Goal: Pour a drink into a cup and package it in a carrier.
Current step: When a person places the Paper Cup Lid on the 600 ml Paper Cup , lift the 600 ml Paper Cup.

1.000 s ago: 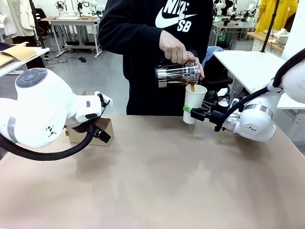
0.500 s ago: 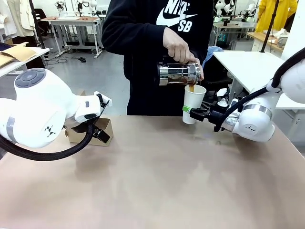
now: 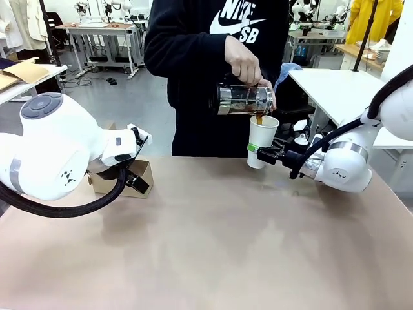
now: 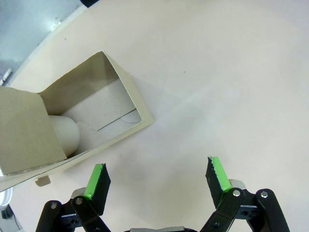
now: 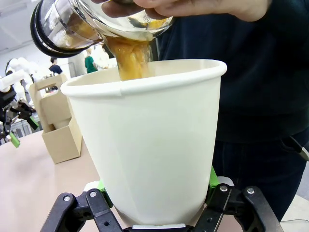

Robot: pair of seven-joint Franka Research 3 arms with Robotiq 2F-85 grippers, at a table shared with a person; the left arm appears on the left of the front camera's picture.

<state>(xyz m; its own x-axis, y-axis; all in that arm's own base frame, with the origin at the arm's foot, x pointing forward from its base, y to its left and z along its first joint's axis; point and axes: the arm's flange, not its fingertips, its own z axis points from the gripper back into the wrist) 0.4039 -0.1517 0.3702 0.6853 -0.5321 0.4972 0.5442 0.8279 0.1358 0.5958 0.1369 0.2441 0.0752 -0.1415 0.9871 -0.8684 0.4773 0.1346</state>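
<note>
Two grippers were on my feeds, and the paper cup point(image 3: 264, 132) served as my reference for everything else. My right gripper point(image 3: 256, 150) was clamped on the cup's lower wall, a green pad pressed against either side. It held the cup upright at the far edge of the table point(image 3: 213, 245). I could not tell whether the cup's base touched the tabletop.

Directly above the cup, a person's hand point(image 3: 244, 61) held the glass jug point(image 3: 244, 100) tipped almost onto its side, its lip over the cup's rim. The drink point(image 3: 260, 119) was brown and ran in a thin stream from the jug's lip down into the cup's open mouth. More of it lay along the low side of the glass. From the right wrist camera the stream looked amber and dropped just inside the cup's rim.

Well to the left of the cup, on the table, sat the carrier point(image 3: 139, 175), brown cardboard with a tall upright handle. My left gripper point(image 4: 157, 166) was also far to the left of the cup, close over the carrier. Its jaws were spread wide with nothing between the green pads. Through the left wrist camera I saw bare tabletop between the fingers and one open pocket of the carrier just past the fingertips. Something pale and rounded sat inside the carrier, but I could not tell what it was.
</note>
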